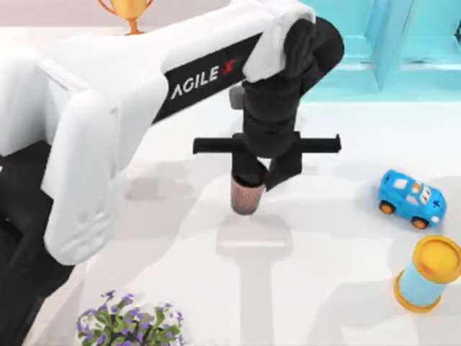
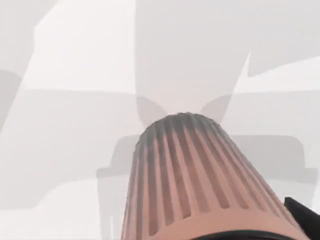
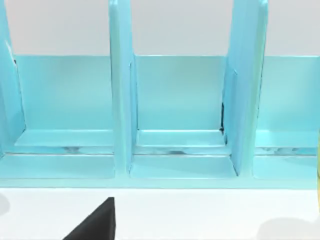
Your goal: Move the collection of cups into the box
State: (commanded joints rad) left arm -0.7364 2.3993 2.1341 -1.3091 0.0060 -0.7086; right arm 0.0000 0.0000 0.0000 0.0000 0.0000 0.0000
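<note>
The left arm reached out over the middle of the white table (image 1: 338, 238), and its tool (image 1: 253, 175) hung above the table's centre with the fingers clenched on the ribbed brown cup (image 1: 245, 194). The cup hung below the tool, held by its rim end, with its long axis running roughly straight up and down, closed base towards the table and mouth up at the fingers. In the left wrist view the cup (image 2: 192, 180) ran away from the camera, its pinkish-brown ribs narrowing towards the small round base, which pointed at the table surface (image 2: 75, 100) below. Its shadow lay on the table beneath it; whether the base touched the surface could not be told for sure, though it looked to be lifted clear.

On the right side of the table a blue toy car (image 1: 410, 198) stood, and nearer the front a blue cylinder (image 1: 426, 274) with a yellow-orange lid lay near it, the two apart. A golden trophy (image 1: 127, 11) stood at the far edge on the left, and a purple-flowered plant (image 1: 130, 324) sat at the near edge. A cyan shelf unit (image 1: 389, 43) stood at the far right; the right wrist view faced that shelf (image 3: 175, 115) and its upright dividers, with a dark finger (image 3: 97, 222) of the right tool at the edge, and I cannot tell that tool's state.
</note>
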